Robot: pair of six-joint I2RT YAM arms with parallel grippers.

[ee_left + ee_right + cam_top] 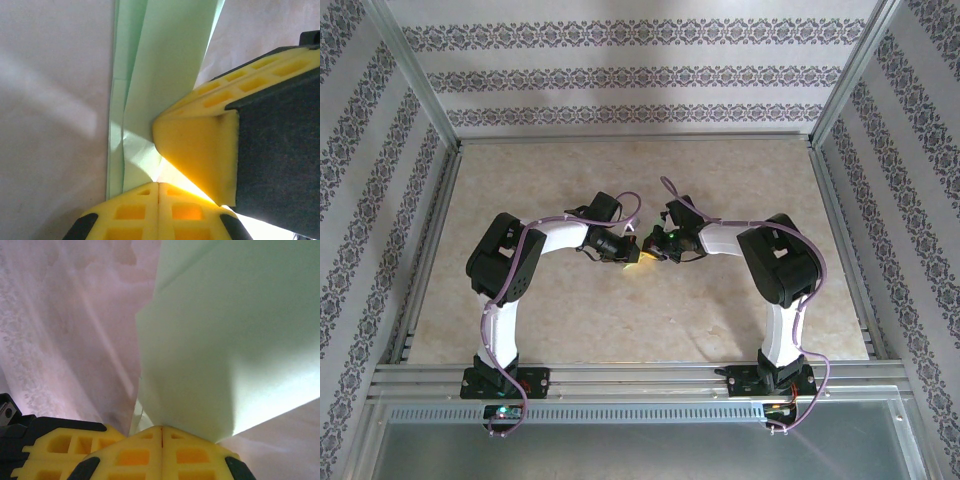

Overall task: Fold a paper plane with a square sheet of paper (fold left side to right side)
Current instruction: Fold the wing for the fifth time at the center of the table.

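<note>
While both arms meet over the middle of the table (620, 330), the top view has the left gripper (628, 250) and right gripper (657, 250) tip to tip. Left wrist: left gripper (159, 186) clenched, green paper (160, 75) in long narrow creased layers running into its tips, apparently pinched there; a right finger (200, 150) touches it. Right wrist: right gripper (161, 429) clenched on the paper (215, 340). Judged well along: folds in, final shaping left. No container involved.
</note>
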